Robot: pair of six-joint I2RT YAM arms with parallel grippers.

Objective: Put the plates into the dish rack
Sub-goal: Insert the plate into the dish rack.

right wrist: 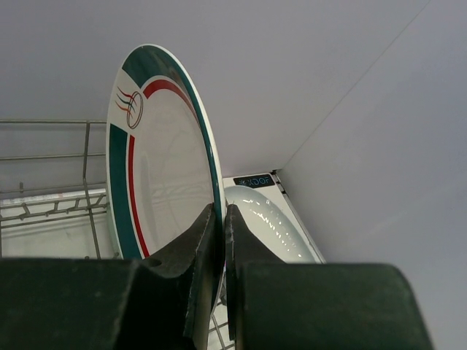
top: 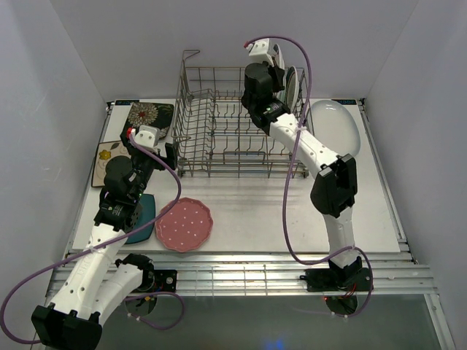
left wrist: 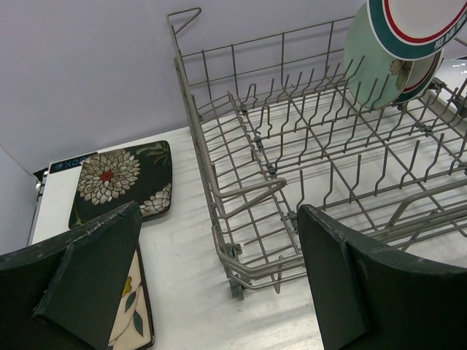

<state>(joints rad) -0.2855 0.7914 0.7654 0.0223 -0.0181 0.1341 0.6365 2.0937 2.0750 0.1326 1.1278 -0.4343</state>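
The dish rack (top: 233,127) stands at the back of the table. Over its right end my right gripper (top: 283,80) is shut on the rim of a white green-rimmed plate (right wrist: 160,175), held upright; the left wrist view shows this plate (left wrist: 416,22) too. A mint floral plate (left wrist: 372,73) stands on edge in the rack just behind it. My left gripper (left wrist: 219,284) hovers open and empty by the rack's near left corner (left wrist: 241,270). On the table lie a pink dotted plate (top: 184,224), a dark teal plate (top: 148,210) partly under my left arm, a black floral square (left wrist: 120,179), a cream floral square (left wrist: 131,306) and a large white oval plate (top: 337,127).
White walls close in the table on three sides. The rack's tall wire handle (top: 191,55) rises at its back left corner. A purple cable (top: 292,211) loops from the right arm down to the table's front edge.
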